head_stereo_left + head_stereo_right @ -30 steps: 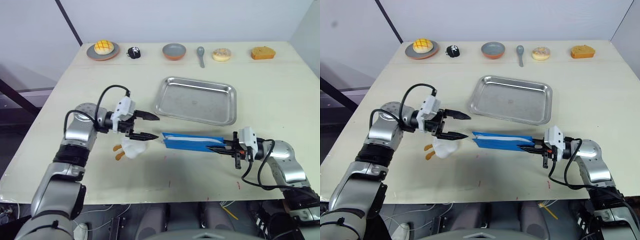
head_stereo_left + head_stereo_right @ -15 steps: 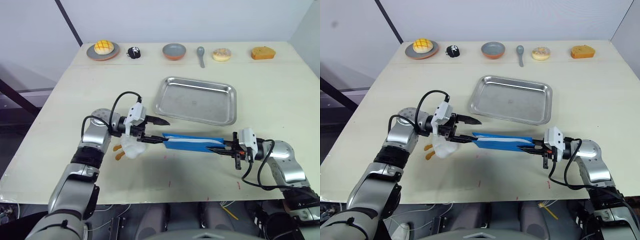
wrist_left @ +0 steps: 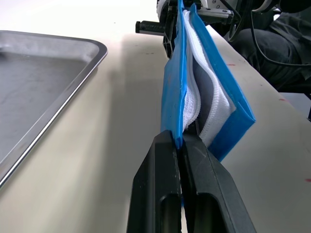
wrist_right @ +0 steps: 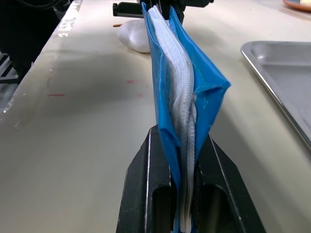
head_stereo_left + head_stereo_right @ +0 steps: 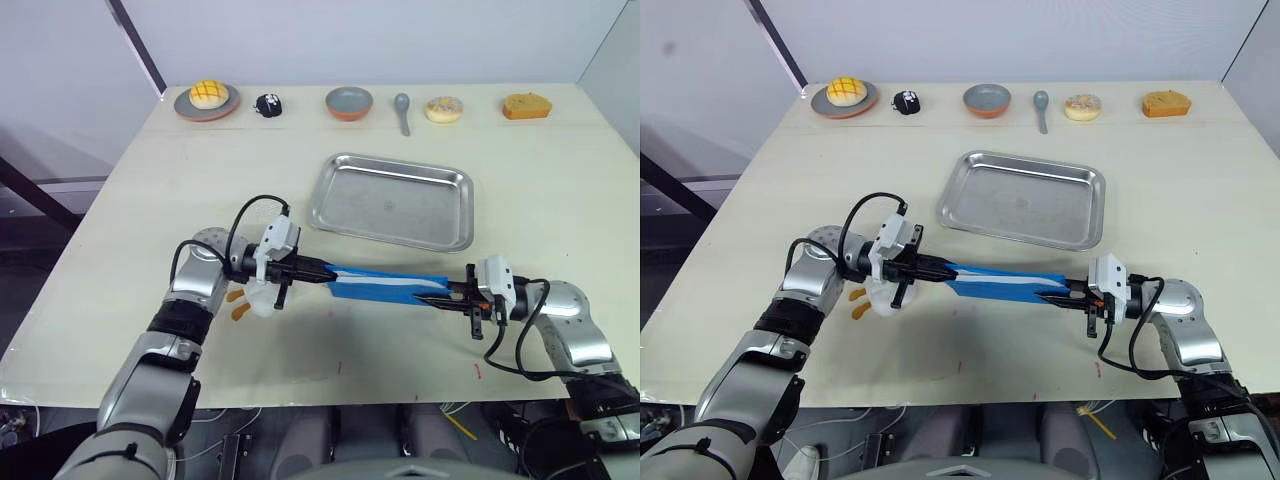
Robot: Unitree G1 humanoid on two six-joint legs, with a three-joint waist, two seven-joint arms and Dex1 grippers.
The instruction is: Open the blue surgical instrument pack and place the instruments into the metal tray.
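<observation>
Since 1 s ago the left gripper point(image 5: 322, 268) has gone from wide open over the white toy point(image 5: 262, 299) to reaching across and closing on the near-left end of the blue pack point(image 5: 385, 285); right arm and pack hardly shifted.

L to R now: white toy w/ orange bits lies on the table point(image 5: 130, 200) just under the left wrist, touching nothing blue. Left gripper's fingers point(image 3: 167, 194) are pressed together, pinching one blue flap at the pack's edge; white zipper lining and grey inner shows beside that flap. Pack is stretched lengthwise between both grippers, standing on edge, slightly gaping, just in front of the metal tray point(image 5: 393, 200) but not touching it. Tray is bare steel inside. Instruments can't be made out inside the pack.

Right gripper point(image 5: 436, 296) has the opposite end: its fingers point(image 4: 146, 194) are a little apart w/ blue fabric and white zipper band clamped between them.

Back row along the far table edge, L to R: plate w/ yellow bun point(image 5: 206, 99), small black item point(image 5: 267, 104), grey bowl point(image 5: 348, 102), spoon point(image 5: 402, 110), doughnut point(image 5: 443, 108), cake piece point(image 5: 526, 105).
</observation>
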